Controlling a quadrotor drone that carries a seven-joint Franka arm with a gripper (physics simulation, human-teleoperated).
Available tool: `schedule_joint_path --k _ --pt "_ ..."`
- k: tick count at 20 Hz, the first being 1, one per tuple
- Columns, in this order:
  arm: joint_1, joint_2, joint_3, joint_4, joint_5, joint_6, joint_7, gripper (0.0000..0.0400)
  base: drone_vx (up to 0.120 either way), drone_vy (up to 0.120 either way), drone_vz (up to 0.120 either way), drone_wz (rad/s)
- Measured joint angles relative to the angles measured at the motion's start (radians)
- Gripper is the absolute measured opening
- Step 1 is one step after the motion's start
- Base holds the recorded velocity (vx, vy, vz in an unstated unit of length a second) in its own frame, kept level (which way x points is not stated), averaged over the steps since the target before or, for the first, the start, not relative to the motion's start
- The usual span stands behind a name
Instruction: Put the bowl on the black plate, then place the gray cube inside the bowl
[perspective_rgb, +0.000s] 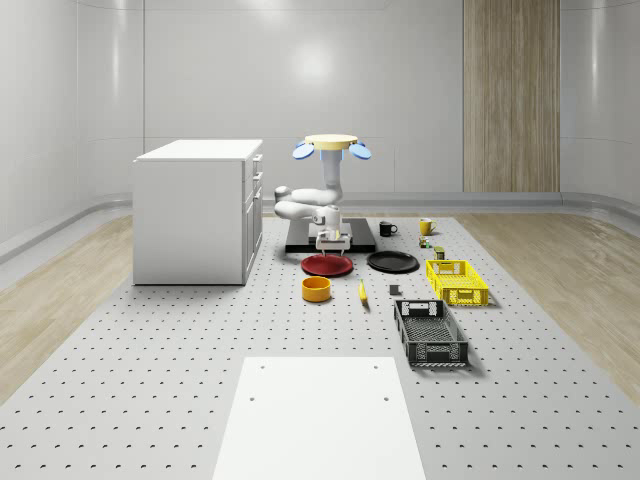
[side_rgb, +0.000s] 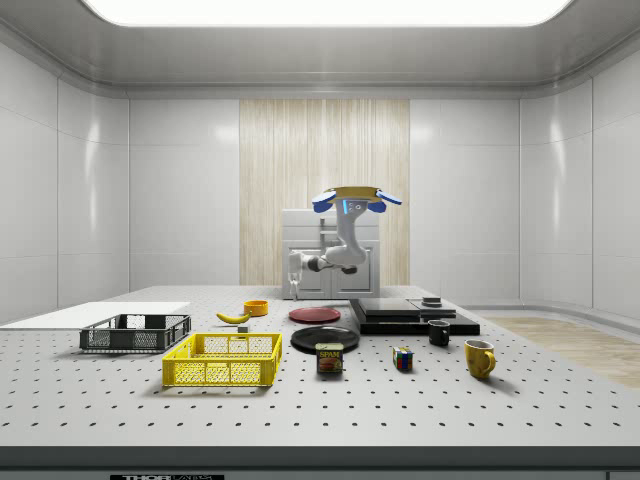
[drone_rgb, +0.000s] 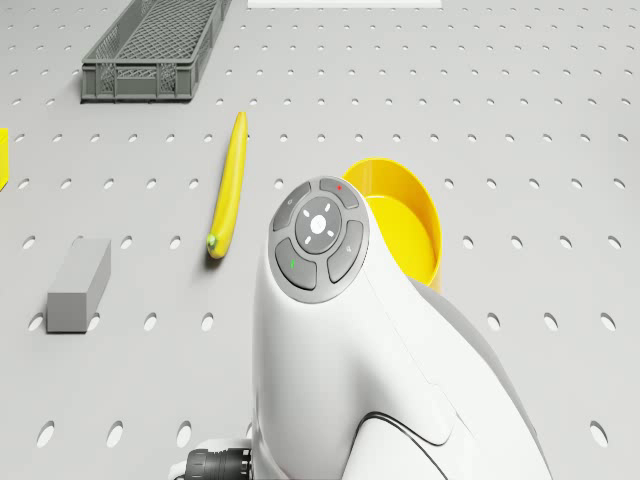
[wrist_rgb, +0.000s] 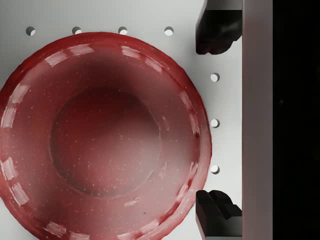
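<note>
The yellow bowl (perspective_rgb: 317, 289) (side_rgb: 256, 308) (drone_rgb: 400, 215) stands upright on the perforated table, in front of a red plate (perspective_rgb: 327, 265) (wrist_rgb: 105, 140). The black plate (perspective_rgb: 392, 262) (side_rgb: 325, 338) lies bare beside the red plate. A gray cube (perspective_rgb: 395, 290) (drone_rgb: 78, 285) rests beyond a banana (perspective_rgb: 363, 292) (drone_rgb: 228, 185) from the bowl. The drone (perspective_rgb: 332, 145) (side_rgb: 356, 200) hovers over the back of the table. Its arm hangs down, and my gripper (perspective_rgb: 331, 243) (side_rgb: 294, 288) (wrist_rgb: 215, 120) is open just above the red plate's edge, holding nothing.
A white cabinet (perspective_rgb: 198, 210) stands on the whole-scene view's left. A black platform (perspective_rgb: 330, 240) (wrist_rgb: 295, 120) lies right behind the gripper. A black crate (perspective_rgb: 430, 332), a yellow crate (perspective_rgb: 457, 281), two mugs (perspective_rgb: 387, 229) (perspective_rgb: 426, 226) and a can (side_rgb: 329, 358) occupy the right side.
</note>
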Motion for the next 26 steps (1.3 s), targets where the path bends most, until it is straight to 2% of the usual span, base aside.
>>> schedule_joint_path --k 14,17,26 --pt "-0.005 -0.023 0.004 0.001 0.009 0.021 0.004 0.04 0.12 0.0 0.0 0.0" --pt "-0.006 -0.027 0.004 0.001 0.011 0.025 0.005 0.04 0.12 -0.12 0.0 0.0" --pt "-0.009 -0.039 0.006 0.002 0.016 0.037 0.007 0.04 0.12 0.0 0.0 0.0"
